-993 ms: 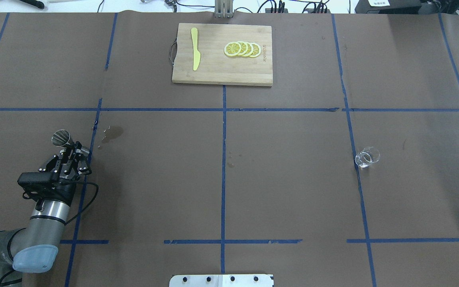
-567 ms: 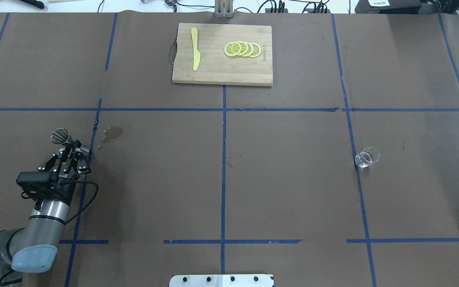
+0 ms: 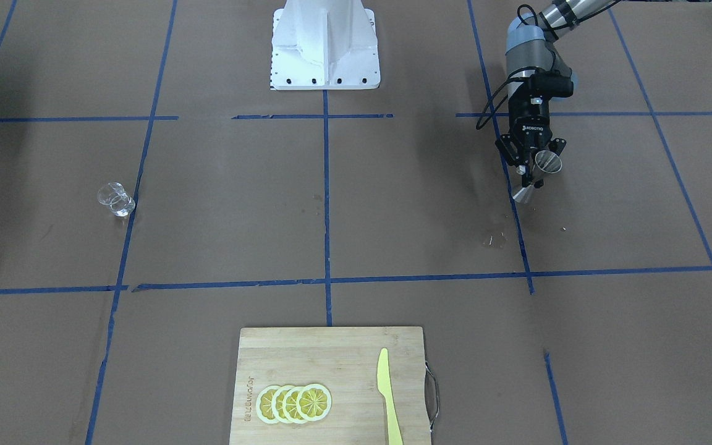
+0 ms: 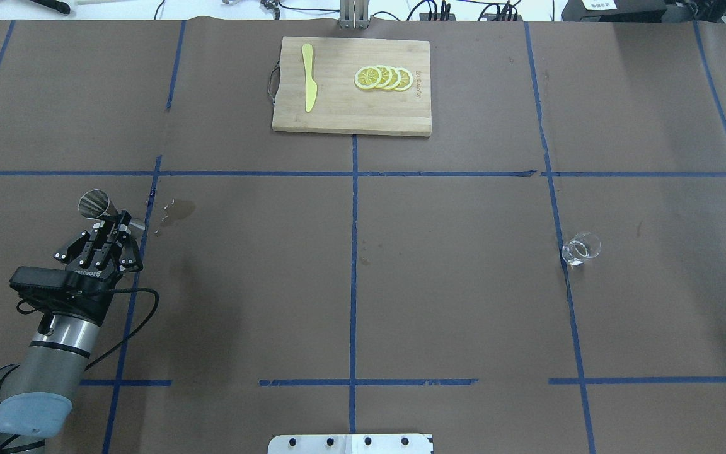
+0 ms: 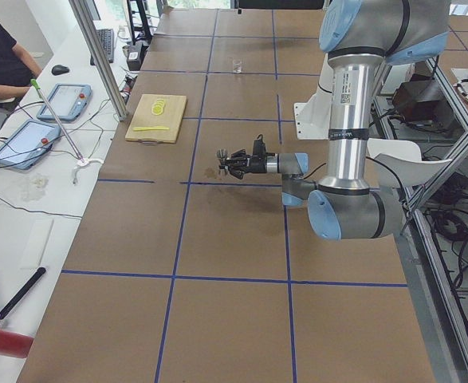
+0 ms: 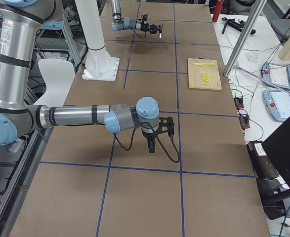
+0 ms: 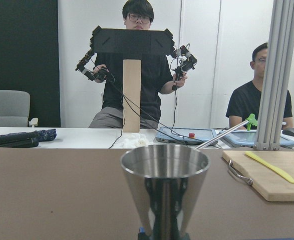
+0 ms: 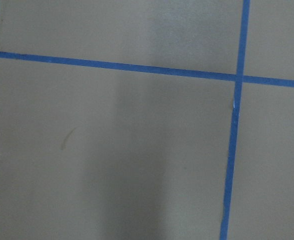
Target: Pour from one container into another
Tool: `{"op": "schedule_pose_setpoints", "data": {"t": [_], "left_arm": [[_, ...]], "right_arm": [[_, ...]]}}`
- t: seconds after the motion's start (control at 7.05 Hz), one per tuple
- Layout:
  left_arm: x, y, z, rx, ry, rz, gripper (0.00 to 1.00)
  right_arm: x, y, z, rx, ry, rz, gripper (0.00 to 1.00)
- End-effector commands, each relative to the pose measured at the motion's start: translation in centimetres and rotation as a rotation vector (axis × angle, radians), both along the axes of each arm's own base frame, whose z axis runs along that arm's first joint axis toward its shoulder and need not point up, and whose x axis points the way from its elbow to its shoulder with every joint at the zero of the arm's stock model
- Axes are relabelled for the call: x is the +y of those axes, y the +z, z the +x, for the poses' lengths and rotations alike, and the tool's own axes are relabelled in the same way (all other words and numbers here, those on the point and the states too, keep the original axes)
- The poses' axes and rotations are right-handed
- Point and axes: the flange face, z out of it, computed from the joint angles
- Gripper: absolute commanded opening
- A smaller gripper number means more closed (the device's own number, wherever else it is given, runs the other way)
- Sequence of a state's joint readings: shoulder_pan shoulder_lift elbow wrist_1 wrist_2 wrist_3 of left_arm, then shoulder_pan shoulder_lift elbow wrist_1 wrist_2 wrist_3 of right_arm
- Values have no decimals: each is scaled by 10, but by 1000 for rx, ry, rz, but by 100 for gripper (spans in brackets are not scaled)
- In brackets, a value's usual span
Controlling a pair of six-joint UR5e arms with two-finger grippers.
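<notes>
The silver hourglass-shaped jigger point(image 4: 94, 204) is held upright above the table's left side, and my left gripper point(image 4: 118, 222) is shut on its narrow waist. From the front, the jigger point(image 3: 546, 162) sits in the left gripper point(image 3: 534, 175) with its lower cone clear of the paper. In the left wrist view the jigger point(image 7: 164, 185) fills the centre with its open mouth up. The clear glass cup point(image 4: 581, 247) stands alone at the far right, also seen from the front as the cup point(image 3: 115, 199). My right gripper point(image 6: 152, 143) points down over bare paper, and it is open.
A wooden cutting board point(image 4: 344, 113) at the far middle carries lemon slices point(image 4: 383, 77) and a yellow knife point(image 4: 308, 77). A wet stain point(image 4: 180, 211) marks the paper right of the jigger. The white robot base point(image 3: 325, 49) stands at the near edge. People sit beyond the table's far side.
The left gripper has lifted the jigger a little higher. The glass cup has not moved.
</notes>
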State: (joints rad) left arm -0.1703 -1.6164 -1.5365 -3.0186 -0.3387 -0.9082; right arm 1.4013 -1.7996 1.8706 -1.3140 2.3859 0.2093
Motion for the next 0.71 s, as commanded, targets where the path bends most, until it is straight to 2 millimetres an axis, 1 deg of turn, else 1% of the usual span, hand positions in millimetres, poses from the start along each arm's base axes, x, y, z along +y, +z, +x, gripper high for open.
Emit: {"op": "schedule_pose_setpoints", "data": {"t": [0.0,0.14,0.28,0.43,0.57], "left_arm": [[1,-14,6,7,-14,14,0],[1,-25,14,26,-10,17,0],[0,-49,29,25,-4,33,0],[-2,-60,38,22,0,42,0],[-1,-63,40,25,5,43,0]], "right_arm": [[-3,-18,-32,-37,-18,65,100],[-2,-35,-54,-90,27,74,100],[3,-54,-81,-163,81,66,100],[10,-65,-102,-218,93,43,100],[18,-96,-153,-225,82,101,100]]}}
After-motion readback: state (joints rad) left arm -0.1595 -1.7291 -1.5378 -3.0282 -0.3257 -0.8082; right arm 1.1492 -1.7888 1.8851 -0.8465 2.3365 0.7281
